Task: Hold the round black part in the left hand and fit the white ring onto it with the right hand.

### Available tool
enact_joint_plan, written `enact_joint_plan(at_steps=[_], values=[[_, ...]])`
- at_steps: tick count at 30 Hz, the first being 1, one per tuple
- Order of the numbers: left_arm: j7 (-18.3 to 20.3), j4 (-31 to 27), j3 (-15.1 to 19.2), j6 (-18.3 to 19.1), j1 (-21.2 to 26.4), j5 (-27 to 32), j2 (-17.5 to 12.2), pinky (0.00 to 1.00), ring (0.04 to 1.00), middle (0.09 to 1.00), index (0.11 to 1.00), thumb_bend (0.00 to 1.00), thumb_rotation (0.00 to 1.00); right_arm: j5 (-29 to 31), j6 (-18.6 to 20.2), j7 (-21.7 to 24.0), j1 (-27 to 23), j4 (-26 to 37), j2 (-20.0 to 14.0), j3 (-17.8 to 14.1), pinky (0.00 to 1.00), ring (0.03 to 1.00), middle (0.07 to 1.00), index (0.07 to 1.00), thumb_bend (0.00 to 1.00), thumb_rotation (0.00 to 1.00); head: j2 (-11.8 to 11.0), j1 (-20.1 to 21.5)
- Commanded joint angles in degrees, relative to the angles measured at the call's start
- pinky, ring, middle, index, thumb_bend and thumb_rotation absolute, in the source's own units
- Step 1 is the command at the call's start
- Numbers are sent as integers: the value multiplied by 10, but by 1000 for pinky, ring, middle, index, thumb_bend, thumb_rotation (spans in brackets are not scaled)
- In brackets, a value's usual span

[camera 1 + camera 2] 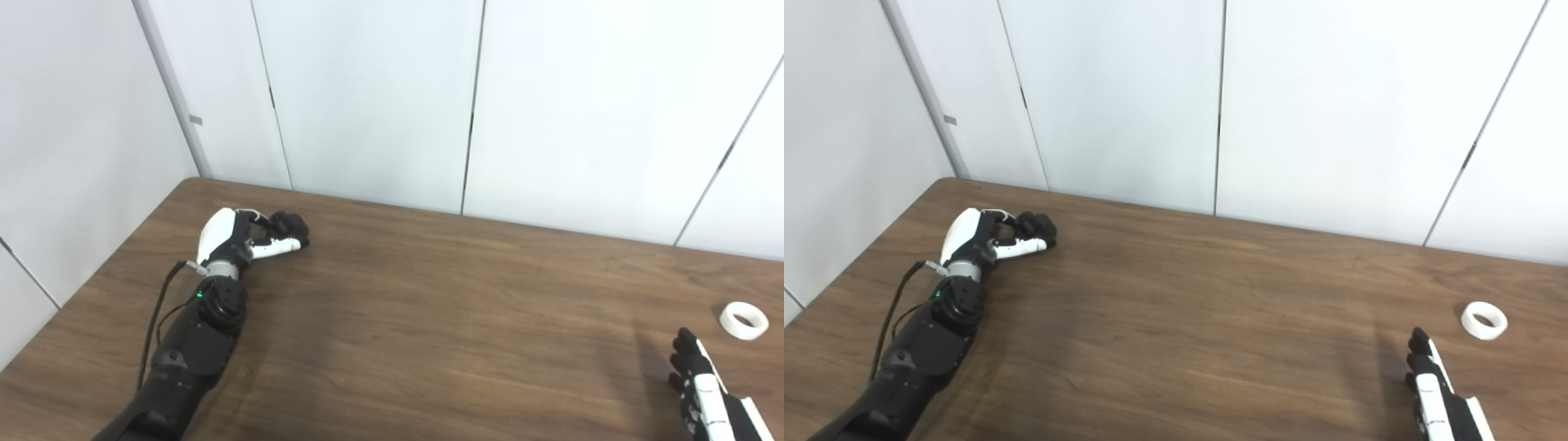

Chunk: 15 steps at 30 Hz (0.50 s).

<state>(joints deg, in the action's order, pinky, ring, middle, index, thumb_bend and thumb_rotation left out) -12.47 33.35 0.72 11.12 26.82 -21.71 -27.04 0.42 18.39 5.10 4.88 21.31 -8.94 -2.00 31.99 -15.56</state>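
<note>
White wall panels (367,92) backed the dark wooden table (429,318), where the left hand (245,236) curled near its far-left corner, grasp unclear, and the right hand (704,386) lay open near the small white plastic ring (743,320) by its right edge.

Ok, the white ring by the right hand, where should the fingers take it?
The white ring lies flat on the table, hole up, just beyond the right hand. Probably come from above and pinch across its outer wall, or one finger inside the hole.

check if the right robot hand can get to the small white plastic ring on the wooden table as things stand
Probably yes: the small white plastic ring lies flat just beyond the right robot hand, with only bare wooden table between them.
</note>
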Motion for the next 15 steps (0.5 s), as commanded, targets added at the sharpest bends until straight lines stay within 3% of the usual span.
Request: enact_joint_plan(at_steps=[1, 8, 15], values=[[-1, -24, 5, -4, 8, 4, -10, 924, 902, 777, 486, 523, 53, 1, -18, 0, -7, 15, -2, -2, 1000, 1000, 1000, 1000, 453, 1000, 0, 1], [4, -82, 0, 1, -18, -2, -11, 938, 918, 780, 486, 524, 54, -9, -25, -3, -9, 10, 0, 4, 1000, 1000, 1000, 1000, 433, 1000, 2, 9], [18, -183, -33, 11, -58, -56, -21, 997, 894, 776, 485, 524, 56, -7, -21, -5, -11, 12, 8, 5, 1000, 1000, 1000, 1000, 457, 1000, 7, 23]])
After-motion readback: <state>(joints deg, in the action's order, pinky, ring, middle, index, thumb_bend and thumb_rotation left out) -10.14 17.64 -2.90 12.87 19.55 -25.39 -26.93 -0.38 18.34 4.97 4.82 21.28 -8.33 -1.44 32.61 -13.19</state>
